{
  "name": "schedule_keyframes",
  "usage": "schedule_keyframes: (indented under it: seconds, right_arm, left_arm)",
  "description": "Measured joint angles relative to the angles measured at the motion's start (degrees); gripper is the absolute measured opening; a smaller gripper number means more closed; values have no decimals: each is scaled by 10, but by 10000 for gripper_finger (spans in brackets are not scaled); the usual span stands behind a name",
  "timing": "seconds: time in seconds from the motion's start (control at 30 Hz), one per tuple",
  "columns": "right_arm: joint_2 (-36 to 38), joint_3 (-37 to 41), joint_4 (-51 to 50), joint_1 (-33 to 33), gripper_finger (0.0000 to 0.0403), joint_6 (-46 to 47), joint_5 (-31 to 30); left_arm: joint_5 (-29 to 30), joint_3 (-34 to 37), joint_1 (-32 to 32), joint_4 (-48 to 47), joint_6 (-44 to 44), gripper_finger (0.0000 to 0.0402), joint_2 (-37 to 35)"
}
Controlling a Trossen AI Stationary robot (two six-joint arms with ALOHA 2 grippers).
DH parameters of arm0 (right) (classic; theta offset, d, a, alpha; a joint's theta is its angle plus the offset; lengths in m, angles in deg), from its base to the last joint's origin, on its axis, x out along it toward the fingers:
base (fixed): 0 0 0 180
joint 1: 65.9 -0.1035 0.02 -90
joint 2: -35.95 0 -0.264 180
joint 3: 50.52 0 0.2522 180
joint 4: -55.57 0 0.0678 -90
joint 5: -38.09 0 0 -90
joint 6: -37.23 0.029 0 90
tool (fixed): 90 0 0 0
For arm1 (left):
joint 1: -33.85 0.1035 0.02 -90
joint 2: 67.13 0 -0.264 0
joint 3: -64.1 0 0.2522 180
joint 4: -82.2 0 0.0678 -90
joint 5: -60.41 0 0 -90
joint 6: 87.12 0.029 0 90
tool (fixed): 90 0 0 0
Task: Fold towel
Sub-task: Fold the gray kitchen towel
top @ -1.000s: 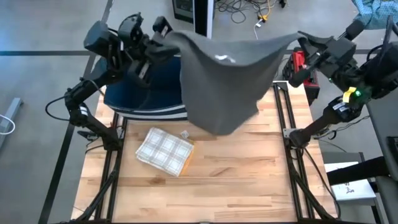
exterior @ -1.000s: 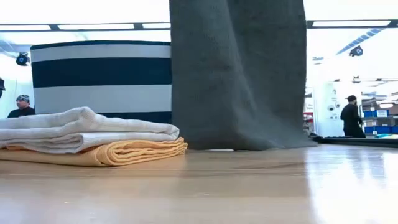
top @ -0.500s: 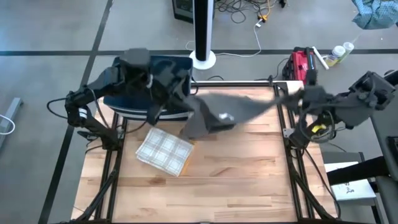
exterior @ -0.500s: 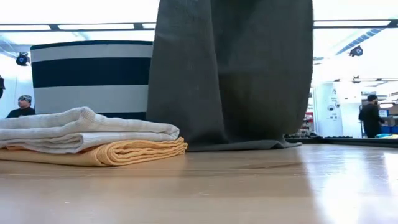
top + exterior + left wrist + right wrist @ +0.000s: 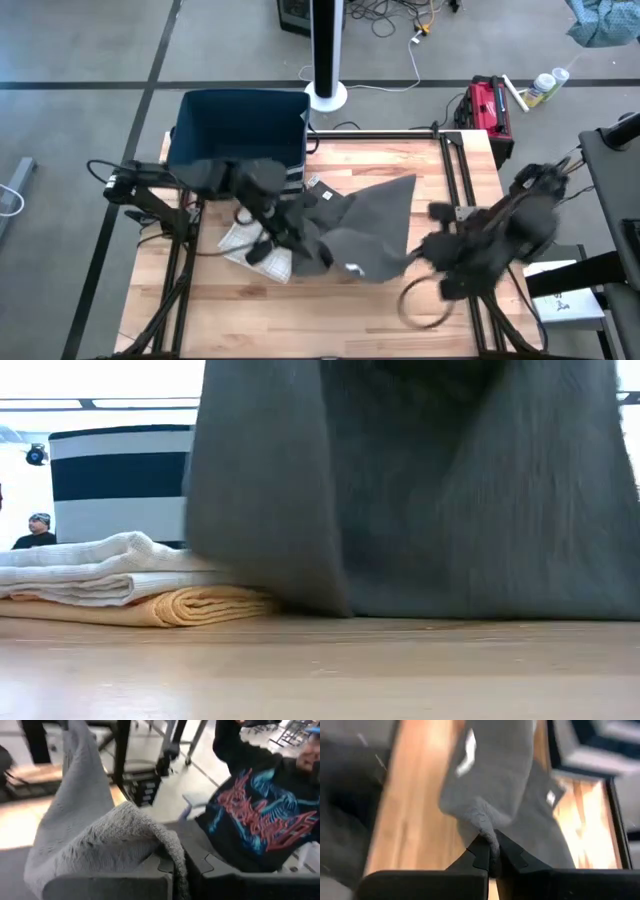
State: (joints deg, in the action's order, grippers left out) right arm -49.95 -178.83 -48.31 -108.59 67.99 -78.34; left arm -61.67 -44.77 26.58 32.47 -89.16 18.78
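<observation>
Over the wooden table (image 5: pixel 330 310), both grippers (image 5: pixel 322 262) (image 5: pixel 412 258) pinch the rumpled grey towel (image 5: pixel 375 225).

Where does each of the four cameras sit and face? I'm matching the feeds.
High: overhead, looking down at a slant on table, both arms, grey towel.
Low: at tabletop height, facing the towel and folded stack; no arm visible.
Left wrist: past left pincer, shut on towel.
Right wrist: past right pincer, shut on towel.
All four share the towel.
</observation>
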Motion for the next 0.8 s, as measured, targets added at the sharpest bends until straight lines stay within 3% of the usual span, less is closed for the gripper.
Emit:
schedule_keyframes:
  seconds: [0.27, 0.47, 0.7, 0.8]
  right_arm:
    - [-51, 223, 42, -7, 2, 121, 44]
    - [-72, 374, 249, -7, 2, 121, 101]
    - [-103, 466, 448, -5, 7, 103, 105]
    - [-118, 471, 495, -5, 24, 121, 145]
  left_arm:
    - [57, 202, -60, 155, -42, 0, -1]
    - [61, 345, -81, 275, -128, 0, -1]
    - [62, 433, -93, 334, -220, 0, 8]
    - [61, 449, -100, 340, -245, 6, 10]
